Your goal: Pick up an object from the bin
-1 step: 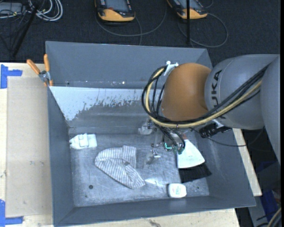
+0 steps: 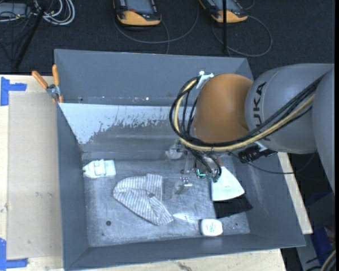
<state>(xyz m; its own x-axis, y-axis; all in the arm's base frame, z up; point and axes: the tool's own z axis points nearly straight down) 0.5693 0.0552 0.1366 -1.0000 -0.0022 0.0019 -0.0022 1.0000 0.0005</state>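
The crumpled grey-and-white striped cloth [image 2: 140, 199] is lying mid-floor in the bin [image 2: 130, 83], its raised folds offering edges to pinch. The claw [image 2: 182, 186] is hanging low just beside the cloth's right edge, probably because that edge is the nearest purchase. I cannot tell whether the claw is released or clenched. Further right, a white wedge [image 2: 226, 186] and a black flat piece [image 2: 231, 208] are lying under the arm. Small white blocks are resting at the left [image 2: 99, 168] and front [image 2: 211, 227].

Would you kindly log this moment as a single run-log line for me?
gripper: down in bin, at right edge of striped cloth | held: nothing seen | nearby: white wedge, black pad
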